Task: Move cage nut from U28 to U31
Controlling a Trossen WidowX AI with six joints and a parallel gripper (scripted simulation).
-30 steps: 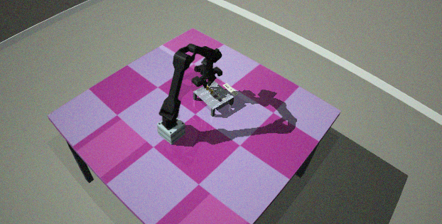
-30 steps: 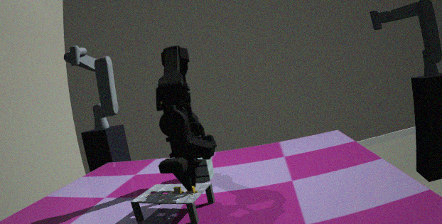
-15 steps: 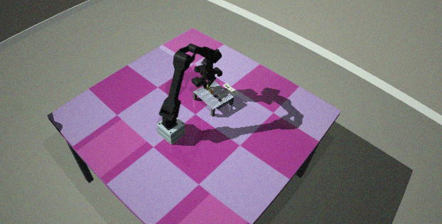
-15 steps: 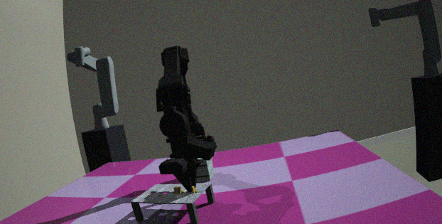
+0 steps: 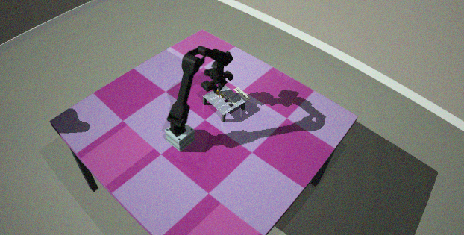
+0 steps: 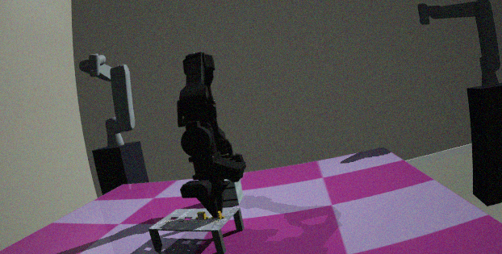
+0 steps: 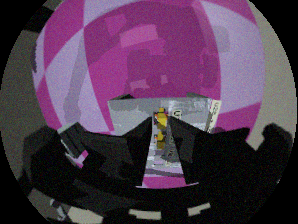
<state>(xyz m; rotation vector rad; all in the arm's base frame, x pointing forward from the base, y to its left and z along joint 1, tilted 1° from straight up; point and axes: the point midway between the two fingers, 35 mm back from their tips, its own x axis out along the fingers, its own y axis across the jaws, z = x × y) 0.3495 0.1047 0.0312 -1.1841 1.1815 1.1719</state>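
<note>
The jaws (image 5: 218, 89) (image 6: 218, 214) point down at the rail plate (image 5: 224, 106) (image 6: 167, 227) (image 7: 131, 111), parted by a narrow gap, well short of fully open. Their tips straddle one yellow cage nut (image 5: 218, 91) (image 6: 220, 214) (image 7: 161, 118), down at the plate's upper face. They have no closed grip on it; whether either tip touches it, I cannot tell.

The second yellow nut (image 5: 222, 95) (image 6: 201, 215) (image 7: 160, 140) is near the first, in the same row, and shows through the gap in the wrist view. Both nuts are at the plate, but the hole numbers are too blurred to say which is at U28. The wings under the plate are hidden.

The plate stands on short dark legs on the pink and lilac checked bench (image 5: 160, 183) (image 6: 387, 214) (image 7: 107, 60). A pale label strip (image 5: 242, 93) (image 7: 215, 116) is along one edge of it.
</note>
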